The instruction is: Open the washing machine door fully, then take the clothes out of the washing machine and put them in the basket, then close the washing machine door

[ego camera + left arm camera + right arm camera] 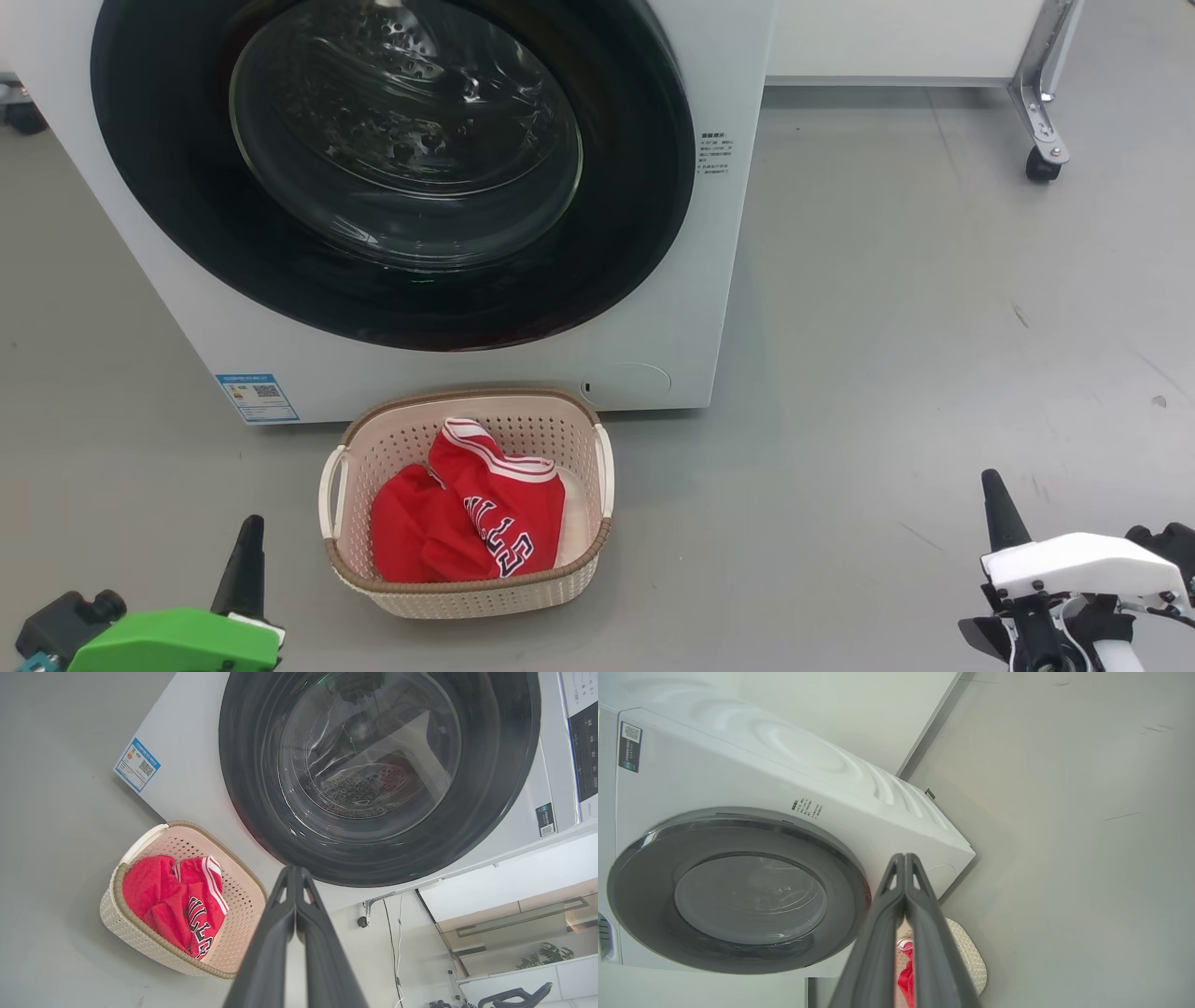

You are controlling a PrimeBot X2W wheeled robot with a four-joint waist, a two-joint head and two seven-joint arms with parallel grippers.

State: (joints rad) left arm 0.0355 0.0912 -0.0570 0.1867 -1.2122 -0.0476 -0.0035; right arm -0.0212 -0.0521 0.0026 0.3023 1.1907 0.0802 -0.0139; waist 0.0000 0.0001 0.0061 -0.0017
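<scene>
Head view: clothes [439,537] in basket [467,597] (door [168,205] closed).

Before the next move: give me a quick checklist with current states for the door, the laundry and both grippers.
1. washing machine door closed flush on the washing machine: ok.
2. clothes inside the basket, nothing over the rim: ok.
3. drum empty behind the glass: cannot tell, reflections.
4. left gripper shut, holding nothing: ok.
5. right gripper shut, holding nothing: ok.
</scene>
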